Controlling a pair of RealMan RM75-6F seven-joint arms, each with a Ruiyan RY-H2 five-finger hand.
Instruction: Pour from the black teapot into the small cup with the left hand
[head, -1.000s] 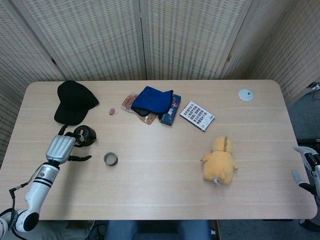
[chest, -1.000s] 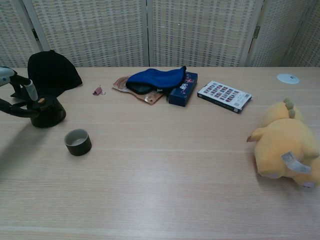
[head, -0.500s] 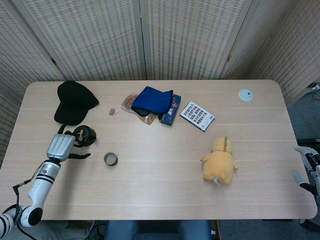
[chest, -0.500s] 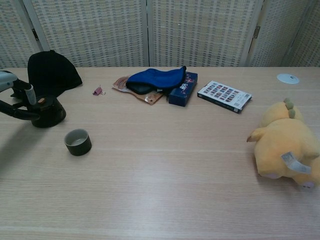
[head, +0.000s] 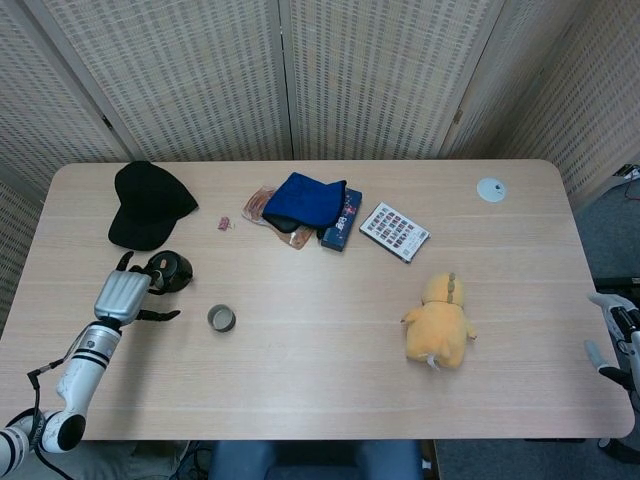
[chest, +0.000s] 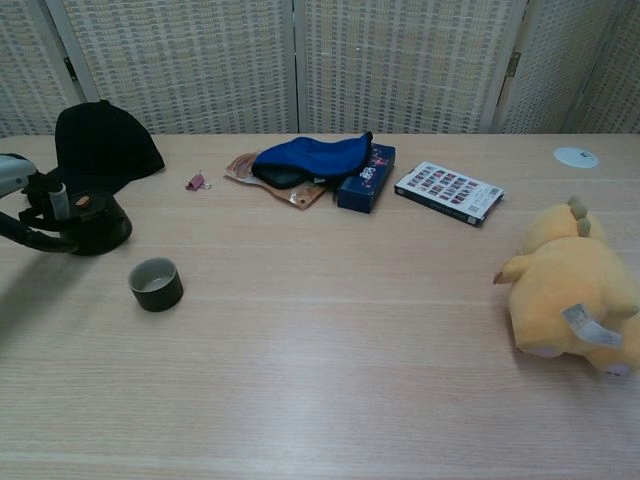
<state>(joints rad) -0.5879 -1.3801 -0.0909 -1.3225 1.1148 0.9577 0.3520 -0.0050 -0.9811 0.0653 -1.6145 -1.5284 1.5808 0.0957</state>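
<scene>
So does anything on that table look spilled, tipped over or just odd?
No spill shows. The black teapot and small cup stand upright on dry wood. The only oddity is the yellow plush toy lying face down, plus a loose heap of blue cloth over packets.

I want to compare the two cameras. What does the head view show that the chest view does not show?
Only the head view shows the right hand, beyond the table's right edge, and the left forearm. Both views show the plush toy's sewn label. Both show the left hand beside the black teapot, the small cup and the black cap.
</scene>
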